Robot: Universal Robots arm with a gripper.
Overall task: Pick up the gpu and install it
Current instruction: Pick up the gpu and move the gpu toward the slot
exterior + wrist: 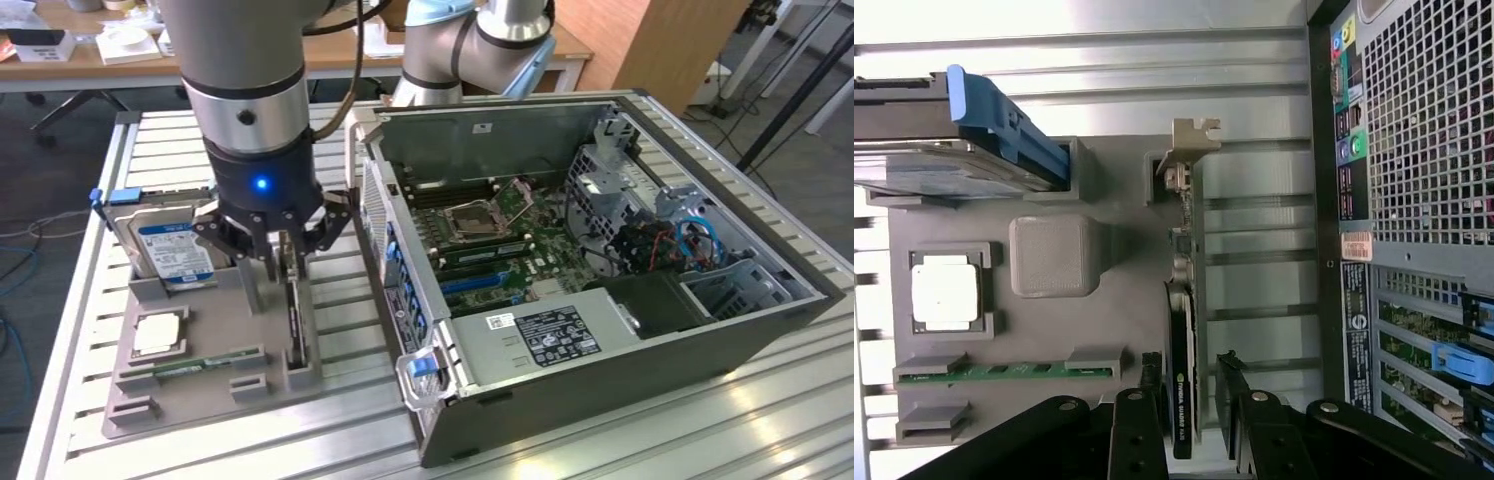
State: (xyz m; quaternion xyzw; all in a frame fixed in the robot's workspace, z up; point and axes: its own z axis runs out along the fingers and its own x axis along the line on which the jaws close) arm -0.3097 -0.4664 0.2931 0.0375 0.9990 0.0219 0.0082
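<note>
The gpu (296, 322) stands on edge in a slot of the grey holder tray (200, 395). It is a thin black card (1181, 340) with a pale metal bracket (1191, 150) at one end. My gripper (283, 252) hangs right over the card's middle. In the wrist view the gripper (1189, 385) is open, one black finger on each side of the card, a narrow gap showing on both sides. The card sits in its slot, not lifted.
On the same tray are a silver hard drive with a blue label (174, 250), a processor chip (158, 333) and a green memory stick (200, 365). The open computer case (601, 300) lies close on the exterior view's right, its rear panel (1414, 200) near the card. Another arm's base (454, 50) stands behind.
</note>
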